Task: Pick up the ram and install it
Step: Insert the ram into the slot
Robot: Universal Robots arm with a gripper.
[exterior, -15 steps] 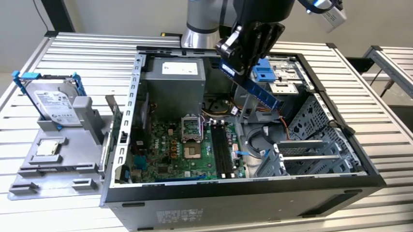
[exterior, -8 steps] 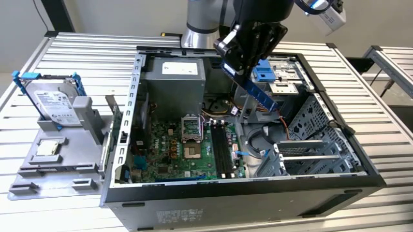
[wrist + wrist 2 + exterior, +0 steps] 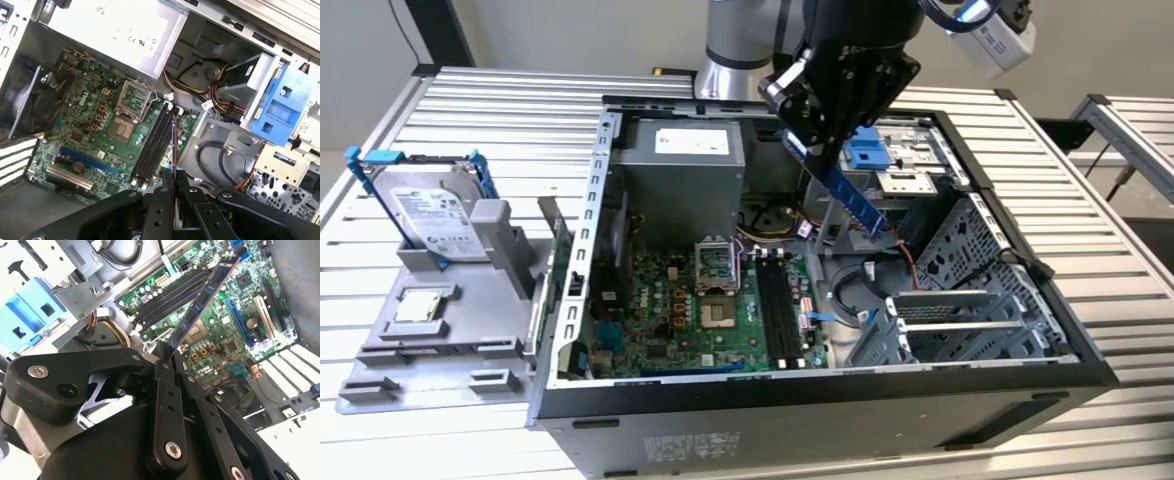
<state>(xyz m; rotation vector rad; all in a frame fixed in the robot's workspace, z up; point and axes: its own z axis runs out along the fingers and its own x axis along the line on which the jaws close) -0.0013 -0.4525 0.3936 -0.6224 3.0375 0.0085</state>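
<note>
Your pincer [image 3: 809,150] is clamped on the upper end of the ram [image 3: 847,195], which slants downward from its fingertips, in the air above the open computer case [image 3: 854,405].

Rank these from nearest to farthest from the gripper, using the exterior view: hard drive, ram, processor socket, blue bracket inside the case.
1. The ram, held in the gripper above the case.
2. The blue bracket, just to the exterior view's right.
3. The processor socket, down on the motherboard.
4. The hard drive, outside the case, at the exterior view's left.
</note>
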